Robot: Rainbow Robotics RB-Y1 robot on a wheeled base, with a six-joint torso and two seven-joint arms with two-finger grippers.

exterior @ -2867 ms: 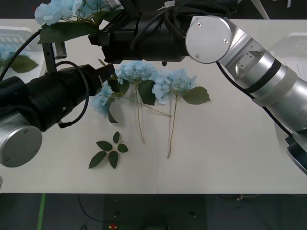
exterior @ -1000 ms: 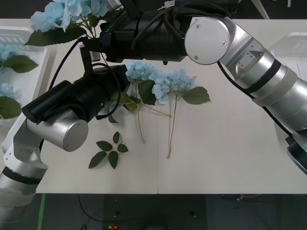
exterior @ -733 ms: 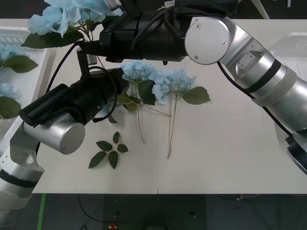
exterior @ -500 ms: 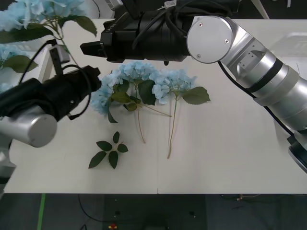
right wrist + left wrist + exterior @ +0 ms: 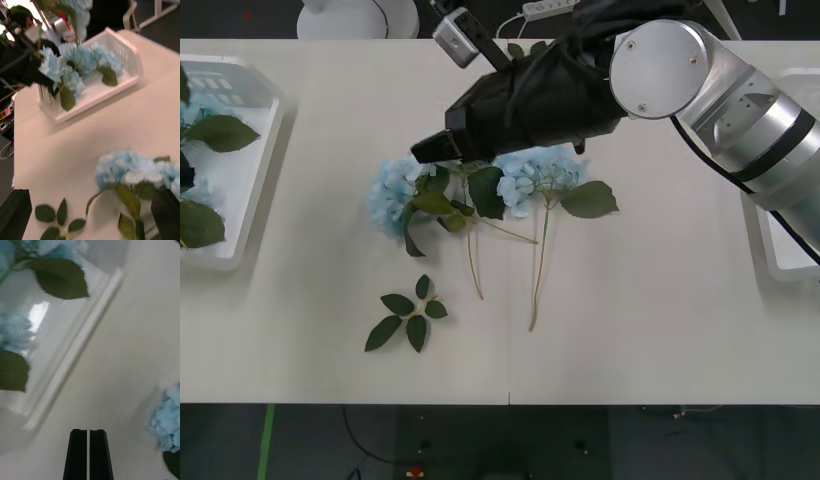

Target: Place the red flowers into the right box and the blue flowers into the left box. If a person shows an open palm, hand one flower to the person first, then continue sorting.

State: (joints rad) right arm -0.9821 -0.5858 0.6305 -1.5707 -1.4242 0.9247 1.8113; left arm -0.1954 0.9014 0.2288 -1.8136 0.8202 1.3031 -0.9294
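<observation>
Stems trail toward the near edge of the white table (image 5: pixel 650 330), where the loose blue flowers (image 5: pixel 480 185) lie near the middle with their long axes running near to far and their heads at the far end. A small green leaf sprig (image 5: pixel 408 318) sits nearer that edge, apart from them. Just beyond, the right gripper (image 5: pixel 435 148) hangs over the blue heads, its black fingers (image 5: pixel 15 212) spread wide at both corners of its wrist view and holding nothing. The nearest head lies directly between and ahead of them, so this arm looks the nearer one for the next pick, with a closing grasp probably best made across a stalk.

The left gripper (image 5: pixel 89 453), its fingers closed on the stem of a blue flower, hovers over the left box (image 5: pixel 268 165). That white tray sits at the table's left edge, already holding several blue heads and leaves. The right box (image 5: pixel 770 255) waits at the right edge.
</observation>
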